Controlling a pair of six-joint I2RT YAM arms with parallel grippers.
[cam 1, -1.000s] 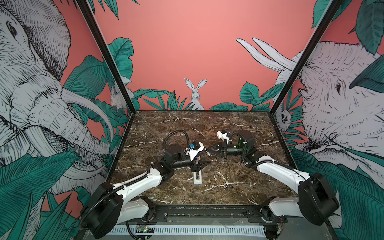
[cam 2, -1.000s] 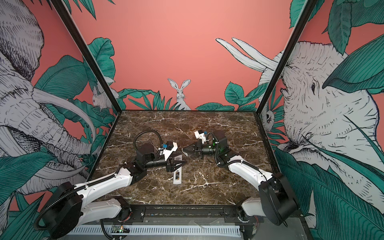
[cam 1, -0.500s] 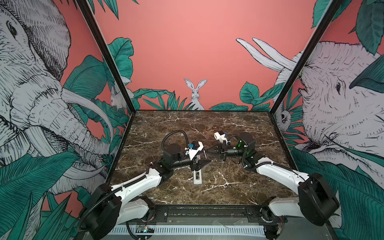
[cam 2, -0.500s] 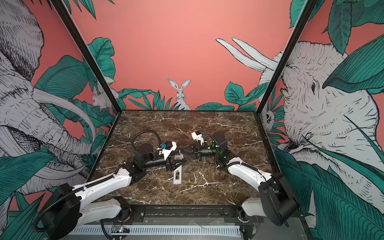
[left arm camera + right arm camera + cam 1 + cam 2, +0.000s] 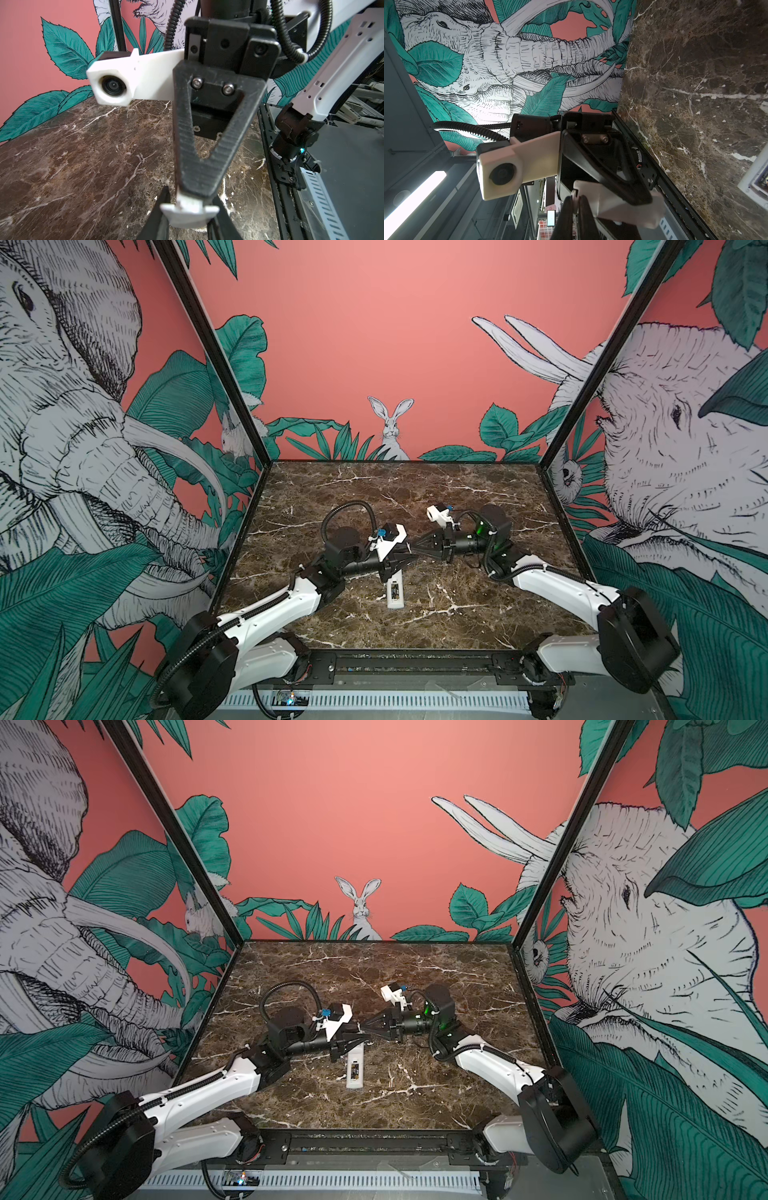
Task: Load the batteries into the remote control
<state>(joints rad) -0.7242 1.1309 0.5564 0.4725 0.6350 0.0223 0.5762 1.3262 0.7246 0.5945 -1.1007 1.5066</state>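
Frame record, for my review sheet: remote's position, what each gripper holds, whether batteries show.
remote control: flat on marble table, back up, dark recess open
white cover piece: airborne, pinched between both grippers
left gripper: shut on white cover piece
right gripper: shut on it too, tip to tip
batteries: cannot tell

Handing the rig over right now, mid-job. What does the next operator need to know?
Left hand: shut on the white cover piece, held in the air over the table.
Right hand: shut on the same cover's edge, so both hands hold it, tip to tip.
Remote control: flat on the table, far end under the left hand, battery bay open and facing up.
Done: unclear. The bay looks dark, and whether the batteries are seated is too small to tell; none shows loose.
Left: probably release one hand, check the bay, then fit the cover.
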